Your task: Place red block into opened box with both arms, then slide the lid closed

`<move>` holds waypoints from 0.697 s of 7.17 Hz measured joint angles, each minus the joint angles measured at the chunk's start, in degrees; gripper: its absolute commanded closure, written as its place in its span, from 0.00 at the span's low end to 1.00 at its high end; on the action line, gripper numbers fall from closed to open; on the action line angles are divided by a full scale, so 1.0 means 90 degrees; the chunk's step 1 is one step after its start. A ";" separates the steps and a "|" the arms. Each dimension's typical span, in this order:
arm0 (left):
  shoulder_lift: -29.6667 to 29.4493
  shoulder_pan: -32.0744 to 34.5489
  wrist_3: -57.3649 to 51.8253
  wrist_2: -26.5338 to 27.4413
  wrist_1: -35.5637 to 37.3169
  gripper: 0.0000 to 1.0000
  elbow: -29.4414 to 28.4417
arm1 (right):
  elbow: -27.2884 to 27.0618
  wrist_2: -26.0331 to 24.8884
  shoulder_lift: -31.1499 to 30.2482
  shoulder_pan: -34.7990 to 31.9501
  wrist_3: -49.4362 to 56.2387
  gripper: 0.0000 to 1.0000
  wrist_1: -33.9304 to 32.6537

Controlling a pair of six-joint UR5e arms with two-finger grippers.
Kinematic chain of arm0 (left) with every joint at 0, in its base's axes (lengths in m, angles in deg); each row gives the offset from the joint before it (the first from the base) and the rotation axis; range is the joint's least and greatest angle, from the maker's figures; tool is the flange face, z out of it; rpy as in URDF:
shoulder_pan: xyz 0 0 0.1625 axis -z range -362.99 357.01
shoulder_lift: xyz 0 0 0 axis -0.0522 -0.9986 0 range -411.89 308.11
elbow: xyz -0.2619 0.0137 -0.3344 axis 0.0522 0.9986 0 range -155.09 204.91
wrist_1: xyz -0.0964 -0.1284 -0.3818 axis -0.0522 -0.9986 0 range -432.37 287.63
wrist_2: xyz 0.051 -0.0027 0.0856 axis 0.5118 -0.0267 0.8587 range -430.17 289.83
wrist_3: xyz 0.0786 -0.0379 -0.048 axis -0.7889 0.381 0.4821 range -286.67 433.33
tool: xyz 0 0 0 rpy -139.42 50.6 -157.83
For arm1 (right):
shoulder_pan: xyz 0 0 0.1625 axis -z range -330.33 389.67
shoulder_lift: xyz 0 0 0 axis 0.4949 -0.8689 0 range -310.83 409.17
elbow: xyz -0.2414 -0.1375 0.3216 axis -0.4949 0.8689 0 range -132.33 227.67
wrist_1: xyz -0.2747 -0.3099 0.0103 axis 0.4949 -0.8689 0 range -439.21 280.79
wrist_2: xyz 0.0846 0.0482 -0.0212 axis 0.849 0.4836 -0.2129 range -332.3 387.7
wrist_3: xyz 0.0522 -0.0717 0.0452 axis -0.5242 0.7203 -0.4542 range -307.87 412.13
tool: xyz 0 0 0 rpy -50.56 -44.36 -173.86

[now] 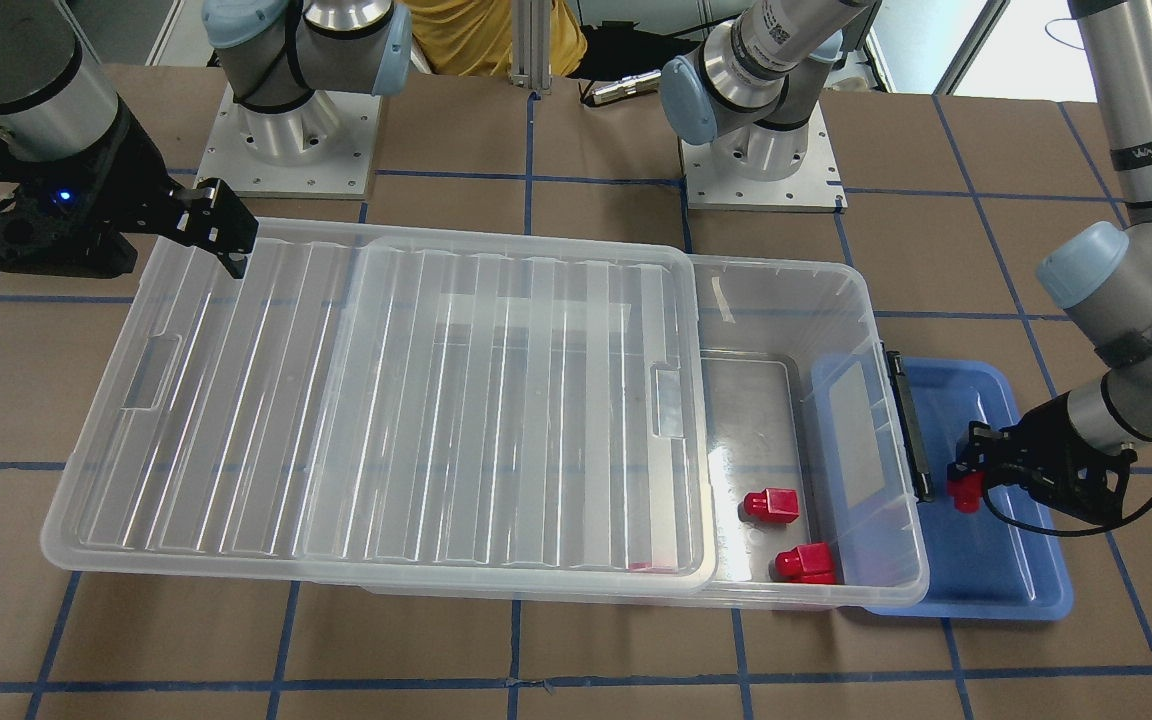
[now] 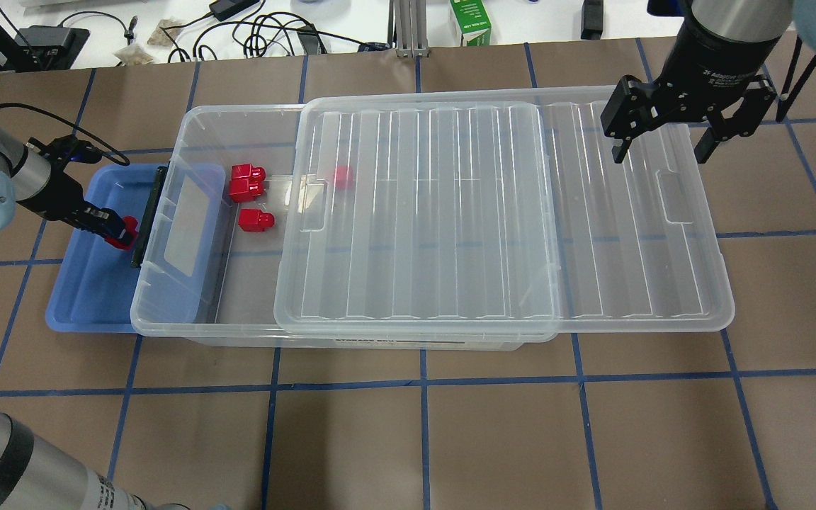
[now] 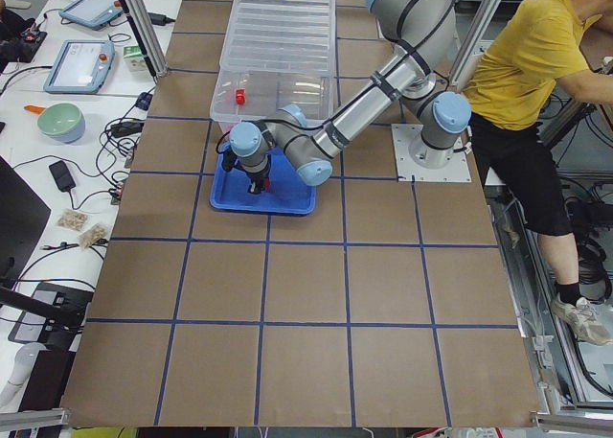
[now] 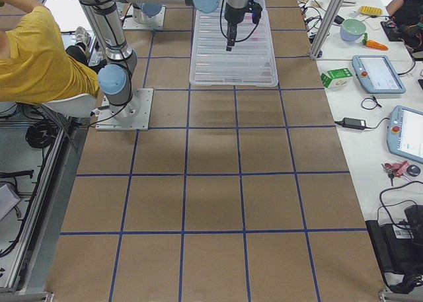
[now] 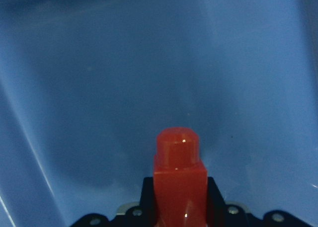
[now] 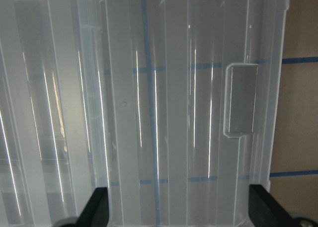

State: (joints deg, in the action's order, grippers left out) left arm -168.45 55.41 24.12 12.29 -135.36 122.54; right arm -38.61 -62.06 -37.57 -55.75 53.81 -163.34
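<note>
One block [image 1: 963, 492] in left jaws over tray [image 1: 996, 585], bound for box [image 1: 786, 278]; right jaws wide over lid [image 1: 386, 400], awaiting slide.

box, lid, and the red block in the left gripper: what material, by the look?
box: clear, slightly cloudy plastic by the look; the blue tray shows through its end wall.
lid: same translucent plastic, moulded ribs, glossy light streaks.
red block: opaque hard plastic, probably moulded; glossy, with small highlights on its stub.

A small glossy red plastic block [image 2: 342, 176] shows only as a blur through the clear ribbed plastic lid [image 2: 493, 212].
</note>
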 measured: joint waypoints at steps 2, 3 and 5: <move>0.0455 0.0045 0.0141 0.0073 -0.0920 1.00 -0.0491 | 0.0001 0.0000 0.0005 0.0010 0.0025 0.00 -0.0009; 0.0763 0.0141 0.0362 0.0110 -0.1569 1.00 -0.0815 | 0.0006 0.0008 0.0000 0.0014 0.0058 0.00 -0.0012; 0.1307 0.0982 0.1557 0.0592 -0.2200 1.00 -0.1115 | 0.0007 0.0043 -0.0042 0.0006 0.0016 0.00 -0.0007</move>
State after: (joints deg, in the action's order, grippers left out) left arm -156.69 64.26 38.13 17.62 -155.15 112.51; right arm -38.55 -61.67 -37.95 -55.70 53.96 -163.40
